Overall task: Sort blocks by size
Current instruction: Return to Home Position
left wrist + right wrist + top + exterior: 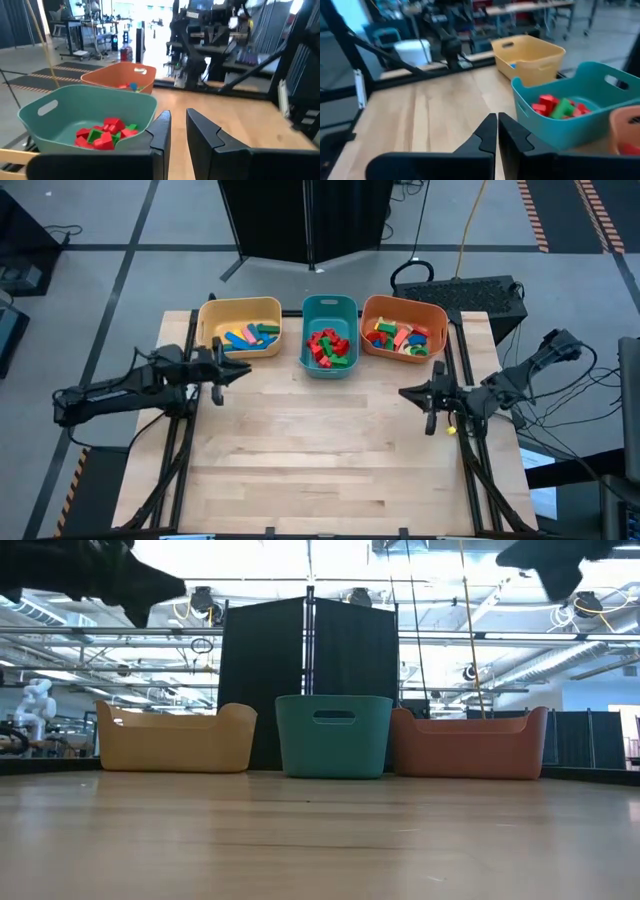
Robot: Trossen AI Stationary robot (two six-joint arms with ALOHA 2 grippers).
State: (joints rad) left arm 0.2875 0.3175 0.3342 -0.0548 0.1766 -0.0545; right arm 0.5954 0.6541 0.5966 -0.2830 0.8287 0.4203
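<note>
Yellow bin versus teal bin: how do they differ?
The yellow bin is wider; the teal bin is narrower. The yellow bin holds long bars in blue, pink, yellow and green; the teal bin holds small red and green pieces. Both stand along the table's far edge.

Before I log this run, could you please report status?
Left gripper slightly open, right gripper shut, both empty. Blocks all in bins. No obstruction seen.

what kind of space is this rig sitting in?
Likely a robotics lab or workshop: black partition screens behind the table, exposed ceiling trusses overhead, hazard-striped floor tape.
</note>
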